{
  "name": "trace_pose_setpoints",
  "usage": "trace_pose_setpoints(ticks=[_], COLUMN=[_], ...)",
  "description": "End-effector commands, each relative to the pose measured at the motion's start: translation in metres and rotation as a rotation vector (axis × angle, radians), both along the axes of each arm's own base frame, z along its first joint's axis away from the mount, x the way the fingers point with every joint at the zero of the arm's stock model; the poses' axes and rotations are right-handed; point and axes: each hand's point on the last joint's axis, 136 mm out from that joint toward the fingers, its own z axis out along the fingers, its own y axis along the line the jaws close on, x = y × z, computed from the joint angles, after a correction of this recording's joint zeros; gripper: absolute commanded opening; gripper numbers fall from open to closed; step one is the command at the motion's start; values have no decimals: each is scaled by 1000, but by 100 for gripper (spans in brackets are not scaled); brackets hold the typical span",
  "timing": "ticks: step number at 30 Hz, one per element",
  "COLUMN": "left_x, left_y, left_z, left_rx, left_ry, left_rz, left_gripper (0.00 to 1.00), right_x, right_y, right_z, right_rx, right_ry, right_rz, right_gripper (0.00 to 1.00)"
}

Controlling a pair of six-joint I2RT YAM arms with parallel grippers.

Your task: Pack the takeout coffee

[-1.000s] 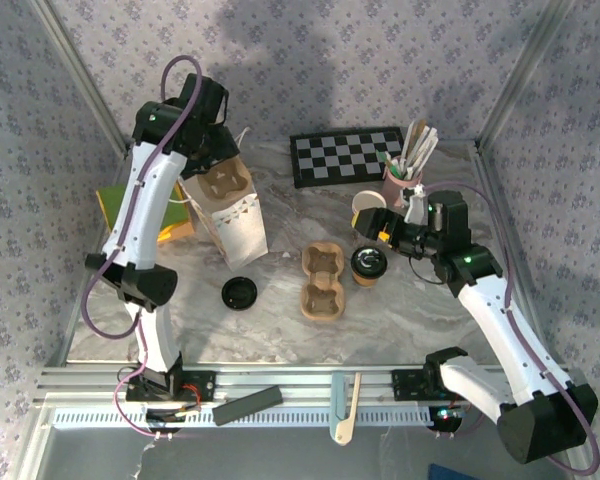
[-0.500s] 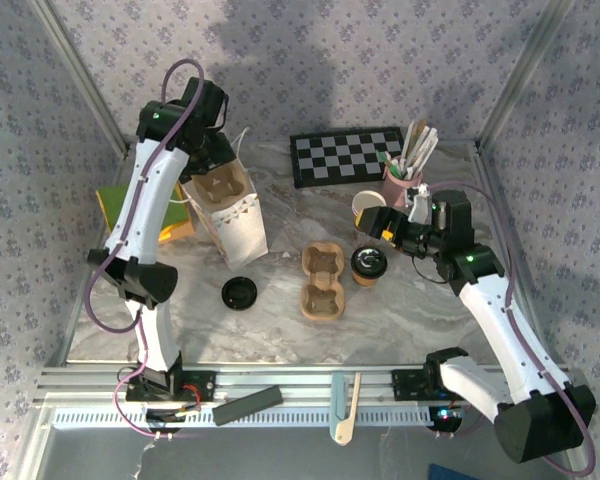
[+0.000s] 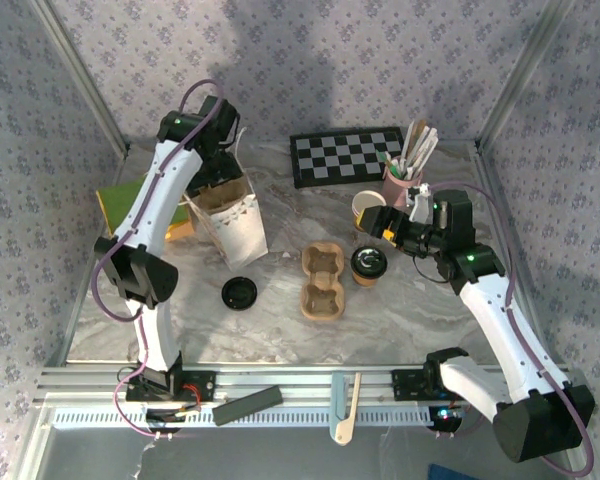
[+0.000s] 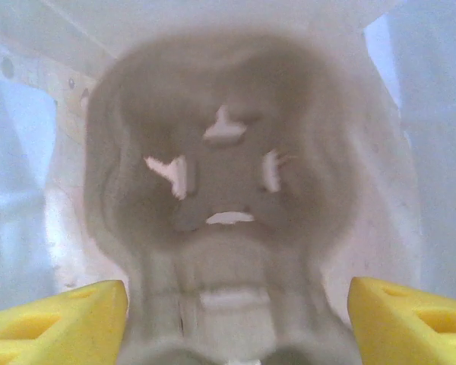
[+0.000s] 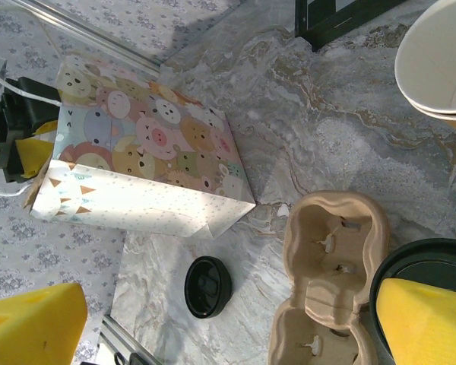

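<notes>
The takeout coffee, a tan cup with a black lid, stands on the marble top just right of a brown pulp tray. In the right wrist view its lid shows partly behind my finger. My right gripper hovers open just behind the coffee, nothing between its fingers. My left gripper reaches into the mouth of the printed paper bag. Its yellow fingers sit against both sides of a second pulp tray inside the bag.
A loose black lid lies left of the table tray. An empty paper cup, a pink cup of stirrers and a checkerboard stand behind. A green-yellow block lies at the left edge.
My left arm has moved down and the tray has sunk deeper into the bag. The right gripper has barely shifted.
</notes>
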Motion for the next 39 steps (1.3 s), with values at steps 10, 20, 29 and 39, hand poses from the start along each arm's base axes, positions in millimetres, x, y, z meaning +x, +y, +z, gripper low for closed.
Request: trace_pose_setpoints(ticks=[10,20,29,39], left_x=[1,-1,-9,-16], left_y=[9,3,-3,-7], left_z=[30,42,36,32], left_rx=[-51,-90,-114,-117], left_ry=[-80,-106,-63,-28], left_rz=[13,-2,-14,-28], left_gripper=[74,78,80,81], right_x=[1,1,2,0], right_y=[1,-1,-1,0], right_z=[1,2,8,7], right_rx=[2,-12,-21,-26], right_ry=[-7,-6,-2,1], right_rz=[17,9,2,3], right_gripper=[100,100,100,100])
